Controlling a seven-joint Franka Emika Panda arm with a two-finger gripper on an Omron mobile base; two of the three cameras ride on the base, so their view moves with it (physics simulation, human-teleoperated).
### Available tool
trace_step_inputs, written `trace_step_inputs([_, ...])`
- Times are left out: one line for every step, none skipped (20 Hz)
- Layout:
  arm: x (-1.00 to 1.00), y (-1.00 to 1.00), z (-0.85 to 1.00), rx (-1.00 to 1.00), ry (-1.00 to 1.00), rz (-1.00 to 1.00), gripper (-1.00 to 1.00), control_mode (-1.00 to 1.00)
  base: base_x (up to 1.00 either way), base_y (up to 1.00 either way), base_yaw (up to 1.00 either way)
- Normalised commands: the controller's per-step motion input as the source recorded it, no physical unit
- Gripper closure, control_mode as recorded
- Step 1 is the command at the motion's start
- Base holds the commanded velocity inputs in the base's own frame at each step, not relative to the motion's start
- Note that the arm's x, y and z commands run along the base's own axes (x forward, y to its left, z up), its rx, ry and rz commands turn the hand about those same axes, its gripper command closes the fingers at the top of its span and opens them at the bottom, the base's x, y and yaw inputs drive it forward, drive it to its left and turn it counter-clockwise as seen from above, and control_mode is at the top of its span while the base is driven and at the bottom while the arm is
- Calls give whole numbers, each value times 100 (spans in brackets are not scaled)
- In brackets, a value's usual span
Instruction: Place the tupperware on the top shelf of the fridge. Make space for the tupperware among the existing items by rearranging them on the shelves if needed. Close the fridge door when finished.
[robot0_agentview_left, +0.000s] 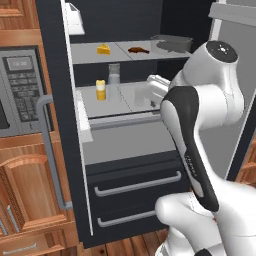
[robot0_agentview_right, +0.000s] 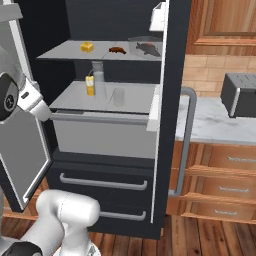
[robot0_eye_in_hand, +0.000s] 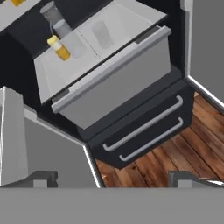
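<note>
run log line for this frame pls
small dark-grey plastic tupperware tub: on top shelf | black French-door fridge: open | gripper: open, empty

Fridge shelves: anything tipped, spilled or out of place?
Nothing stands out. The tub sits flat at the right end of the top shelf, beside the cheese and the brown morsel. On the shelf below, the jar and glasses stand upright.

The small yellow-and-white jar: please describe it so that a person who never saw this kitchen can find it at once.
Look into the open black fridge and find the lower grey shelf, just above the pale drawer front. The small yellow-and-white jar stands upright near its left back part, beside a clear glass. It is the only opaque, coloured thing there; its neighbours are transparent glasses.
</note>
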Motion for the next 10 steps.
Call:
trace_step_inputs([-34, 76, -15, -29, 0, 25, -100, -100, 0, 0, 0])
trace_step_inputs([-31, 82, -20, -30, 0, 25, -100, -100, 0, 0, 0])
trace_step_inputs([-29, 88, -24, -32, 0, 24, -100, -100, 0, 0, 0])
trace_step_inputs([-27, 91, -24, -33, 0, 24, -100, -100, 0, 0, 0])
trace_step_inputs([-26, 94, -25, -34, 0, 23, -100, -100, 0, 0, 0])
trace_step_inputs([-23, 98, -24, -35, 0, 23, -100, -100, 0, 0, 0])
trace_step_inputs([-20, 97, -23, -34, 2, 23, -100, -100, 0, 0, 0])
trace_step_inputs([-18, 96, -22, -33, 2, 23, -100, -100, 0, 0, 0])
trace_step_inputs([-12, 96, -22, -33, 3, 23, -100, -100, 0, 0, 0])
trace_step_inputs([-6, 95, -20, -31, 5, 23, -100, -100, 0, 0, 0])
